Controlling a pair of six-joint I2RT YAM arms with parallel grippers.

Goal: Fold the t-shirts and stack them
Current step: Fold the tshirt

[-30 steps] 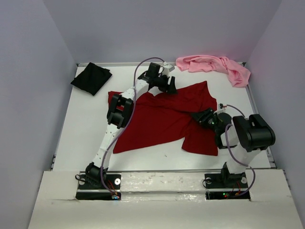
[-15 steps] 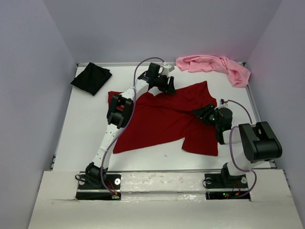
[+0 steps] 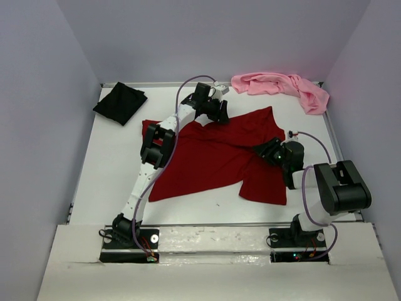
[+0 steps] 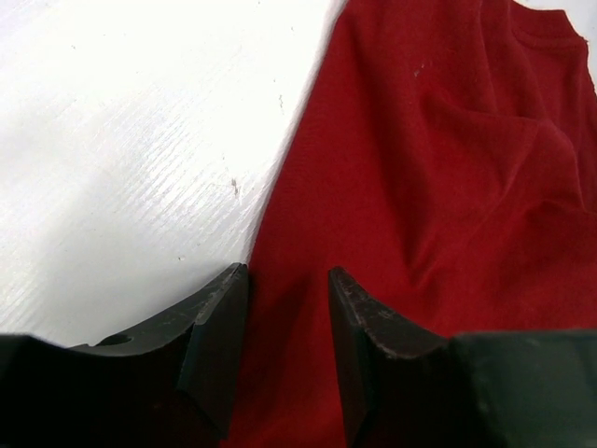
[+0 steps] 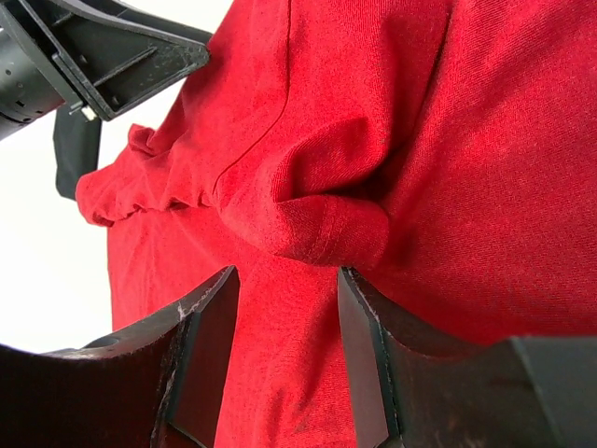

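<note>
Narrowing left hand [image 4: 287, 280] astride dark red shirt [image 4: 448, 187] edge.

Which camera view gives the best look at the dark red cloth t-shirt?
The top external view: nearly the whole dark red cloth t-shirt lies spread on the white table. The left wrist view shows only one edge against the table; the right wrist view shows a bunched fold close up.

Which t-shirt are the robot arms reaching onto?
The dark red t-shirt, spread in the middle. The black t-shirt sits in the far left corner and the pink t-shirt lies bunched at the far right, neither touched.
</note>
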